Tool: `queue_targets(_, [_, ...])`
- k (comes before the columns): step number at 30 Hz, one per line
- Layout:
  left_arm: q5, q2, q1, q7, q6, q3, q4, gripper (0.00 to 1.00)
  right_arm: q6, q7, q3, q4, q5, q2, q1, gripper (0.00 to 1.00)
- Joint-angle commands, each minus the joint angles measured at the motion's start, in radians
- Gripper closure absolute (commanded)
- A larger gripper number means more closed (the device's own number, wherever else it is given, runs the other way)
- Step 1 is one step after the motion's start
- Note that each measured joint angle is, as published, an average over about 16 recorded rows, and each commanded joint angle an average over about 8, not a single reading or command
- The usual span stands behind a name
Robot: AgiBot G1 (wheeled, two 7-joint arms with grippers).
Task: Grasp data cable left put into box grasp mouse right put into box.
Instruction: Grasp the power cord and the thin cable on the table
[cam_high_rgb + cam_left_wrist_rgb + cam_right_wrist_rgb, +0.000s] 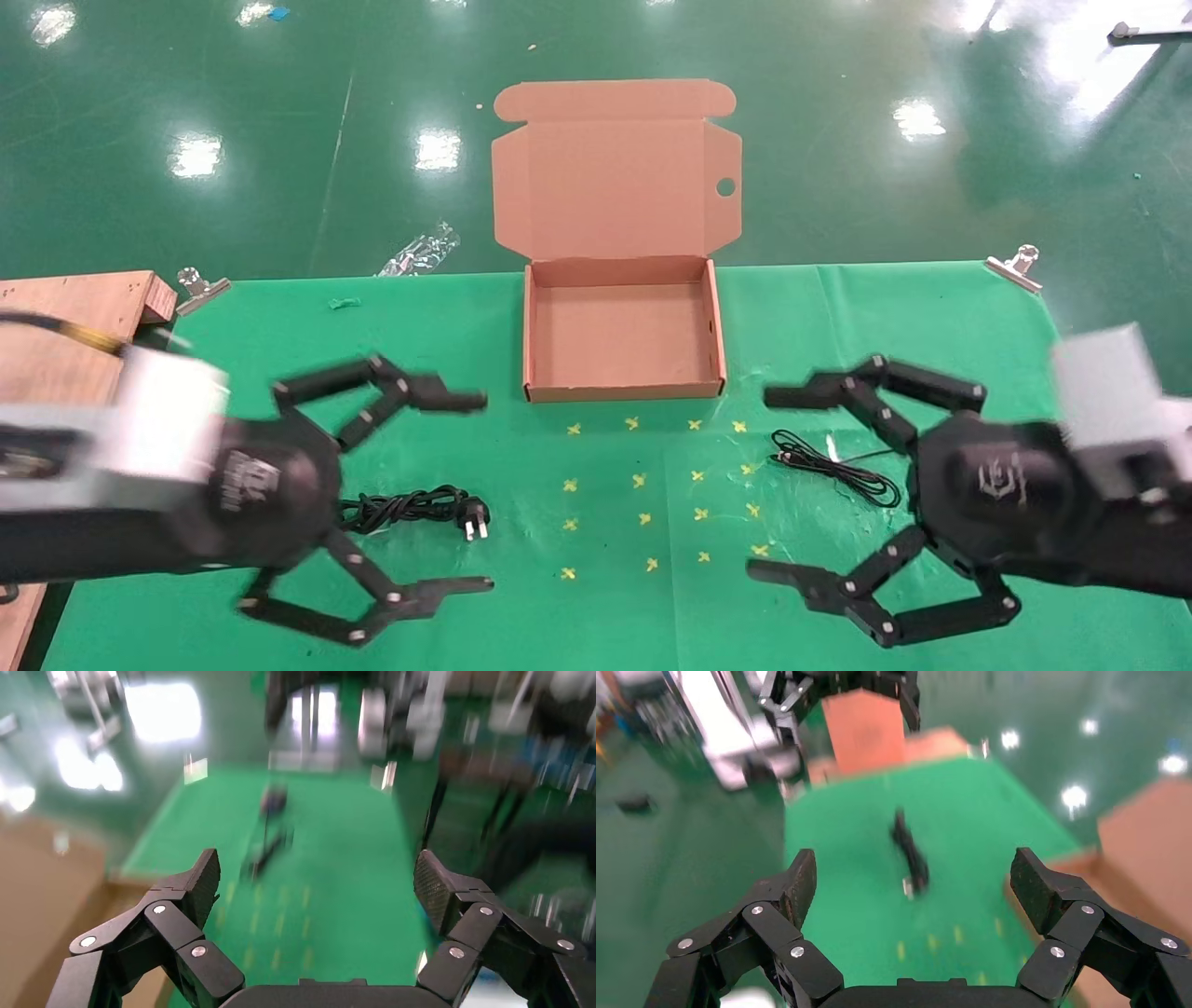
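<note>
The box [622, 328] sits at the back middle of the table [931, 308]. The data cable [414, 508] lies in front on the left. A thin wire [833, 466], maybe the mouse's, lies on the right.

Green cloth [279, 373], yellow crosses [652, 485]

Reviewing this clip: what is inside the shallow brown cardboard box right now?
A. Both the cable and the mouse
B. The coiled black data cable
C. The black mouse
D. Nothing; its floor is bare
D. In the head view the shallow brown cardboard box shows only its bare floor, while the thick black coiled data cable with the pronged plug lies on the green table cloth by the left gripper.
</note>
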Motion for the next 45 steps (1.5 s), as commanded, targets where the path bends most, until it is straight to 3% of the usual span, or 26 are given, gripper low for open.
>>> queue_targets(1, [0.107,-0.001,-0.023,0.029,-0.011,0.032,-0.013,0.00,0.006,-0.009,-0.011,-0.002,-0.047,0.016,0.002,0.00])
queue_targets(8, [0.465,0.071,-0.106,-0.088,-0.014,0.178,-0.004,0.00,0.037,-0.017,-0.010,-0.026,-0.062,0.029,-0.038,0.00])
queue_targets(23, [0.848,0.256,-0.111,-0.259,-0.200,0.292,0.058,0.00,0.073,-0.018,0.016,0.022,-0.039,0.067,-0.089,0.00])
queue_targets(37, [0.923,0.314,-0.147,-0.263,-0.221,0.318,0.167,0.00,0.110,-0.018,0.024,0.055,-0.046,0.095,-0.137,0.00])
queue_targets(45, [0.926,0.323,-0.162,-0.269,-0.199,0.324,0.185,0.00,0.141,-0.008,-0.030,0.060,-0.213,0.125,-0.135,0.00])
